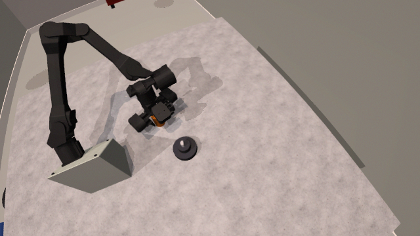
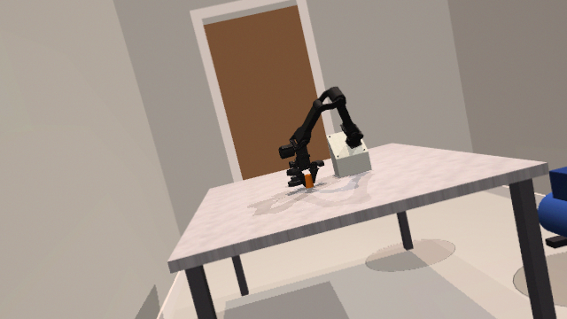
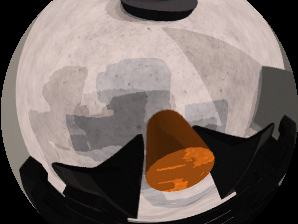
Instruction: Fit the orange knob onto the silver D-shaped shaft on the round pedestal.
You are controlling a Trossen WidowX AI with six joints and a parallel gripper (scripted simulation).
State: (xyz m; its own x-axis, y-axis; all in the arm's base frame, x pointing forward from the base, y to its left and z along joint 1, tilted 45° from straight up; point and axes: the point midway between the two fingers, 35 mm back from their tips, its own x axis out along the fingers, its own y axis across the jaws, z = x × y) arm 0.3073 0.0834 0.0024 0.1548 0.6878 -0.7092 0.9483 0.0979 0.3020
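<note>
The orange knob [image 1: 159,124] [image 2: 308,180] [image 3: 181,170] stands roughly upright at table level, short of the pedestal. Its hole is hidden underneath. My gripper [image 2: 309,183] [image 3: 168,133] is open around it, pointing down. In the wrist view a narrow gap shows between the left finger and the knob; the right finger is close beside it or touching. The dark round pedestal [image 1: 178,155] [image 2: 292,183] [image 3: 160,11] stands apart from the knob. Its silver shaft [image 1: 182,143] shows in the top view; the flat side cannot be made out, and the wrist view cuts the shaft off.
The arm's grey wedge-shaped base [image 1: 95,174] [image 2: 352,166] [image 3: 280,97] stands on the table [image 1: 262,164] [image 2: 425,177] near the pedestal and knob. The table's long edge runs along the right in the top view. The arm arches over from the base.
</note>
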